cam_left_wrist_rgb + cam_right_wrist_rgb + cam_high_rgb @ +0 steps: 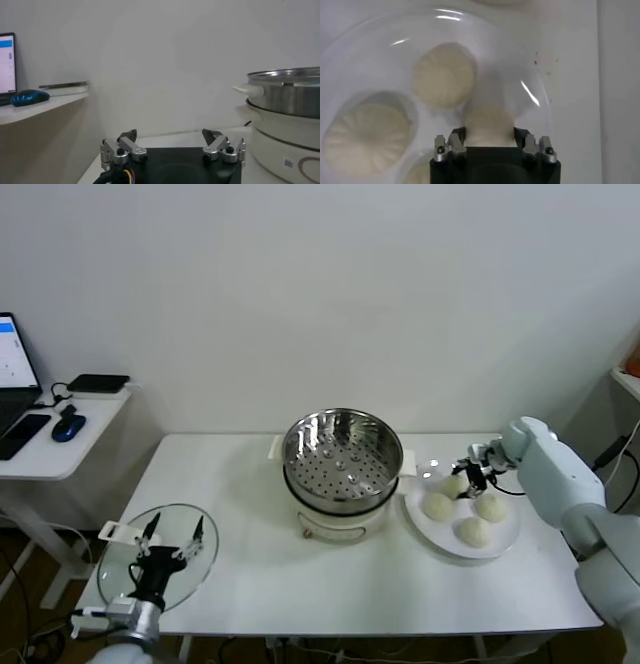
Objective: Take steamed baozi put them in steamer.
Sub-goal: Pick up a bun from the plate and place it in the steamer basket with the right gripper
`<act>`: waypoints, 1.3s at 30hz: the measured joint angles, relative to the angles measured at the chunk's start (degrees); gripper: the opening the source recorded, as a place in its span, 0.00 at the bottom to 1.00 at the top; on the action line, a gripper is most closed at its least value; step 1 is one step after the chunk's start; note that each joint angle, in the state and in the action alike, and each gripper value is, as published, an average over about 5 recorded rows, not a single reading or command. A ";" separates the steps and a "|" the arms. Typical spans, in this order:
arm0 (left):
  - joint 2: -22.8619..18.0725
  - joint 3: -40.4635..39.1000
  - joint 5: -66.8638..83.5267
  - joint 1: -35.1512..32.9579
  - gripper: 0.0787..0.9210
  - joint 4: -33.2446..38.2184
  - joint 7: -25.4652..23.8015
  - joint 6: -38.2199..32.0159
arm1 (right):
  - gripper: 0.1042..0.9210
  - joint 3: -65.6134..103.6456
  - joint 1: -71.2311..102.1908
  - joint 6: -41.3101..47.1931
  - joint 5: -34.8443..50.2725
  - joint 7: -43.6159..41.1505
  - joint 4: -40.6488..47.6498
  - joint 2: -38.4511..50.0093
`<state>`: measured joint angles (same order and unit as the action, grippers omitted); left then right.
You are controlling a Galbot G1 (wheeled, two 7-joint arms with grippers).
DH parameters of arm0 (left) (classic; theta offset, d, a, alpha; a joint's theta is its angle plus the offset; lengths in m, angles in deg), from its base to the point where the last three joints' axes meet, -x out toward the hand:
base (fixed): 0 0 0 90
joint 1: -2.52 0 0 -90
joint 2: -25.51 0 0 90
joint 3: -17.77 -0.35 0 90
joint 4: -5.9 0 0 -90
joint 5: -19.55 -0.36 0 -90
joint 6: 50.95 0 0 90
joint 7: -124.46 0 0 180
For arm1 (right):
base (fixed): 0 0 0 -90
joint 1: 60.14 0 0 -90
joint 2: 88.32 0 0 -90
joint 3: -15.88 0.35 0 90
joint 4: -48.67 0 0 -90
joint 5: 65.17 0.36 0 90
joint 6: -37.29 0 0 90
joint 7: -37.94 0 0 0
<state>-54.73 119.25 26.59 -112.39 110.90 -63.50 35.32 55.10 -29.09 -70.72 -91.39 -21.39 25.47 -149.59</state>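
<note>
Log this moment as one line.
right gripper: around rear baozi on plate | left gripper: open, idle over glass lid | steamer: no baozi

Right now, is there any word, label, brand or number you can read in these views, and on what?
None can be read.
Small label on the steamer base: too small to read.
Round emblem beside it: cut off, no letters visible.
Laptop screen: blue and white areas only, text too small.

Far baozi (456, 483) half behind right gripper (468, 473); laptop (14, 369) edge-cropped.
</note>
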 measured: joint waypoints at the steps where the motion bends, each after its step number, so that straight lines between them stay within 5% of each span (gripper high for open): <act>1: 0.00 0.04 0.00 -0.03 0.88 0.00 0.00 0.00 | 0.66 -0.17 0.00 -0.04 0.11 -0.10 -0.31 0.20; 39: -0.71 0.18 -0.98 -1.36 0.88 1.53 -0.07 0.23 | 0.67 -31.03 -23.58 -3.57 21.75 -3.89 -34.59 10.85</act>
<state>-55.44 119.43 25.61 -113.75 112.43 -63.57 35.55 24.08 -52.67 -74.29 -69.64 -25.28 -9.12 -138.74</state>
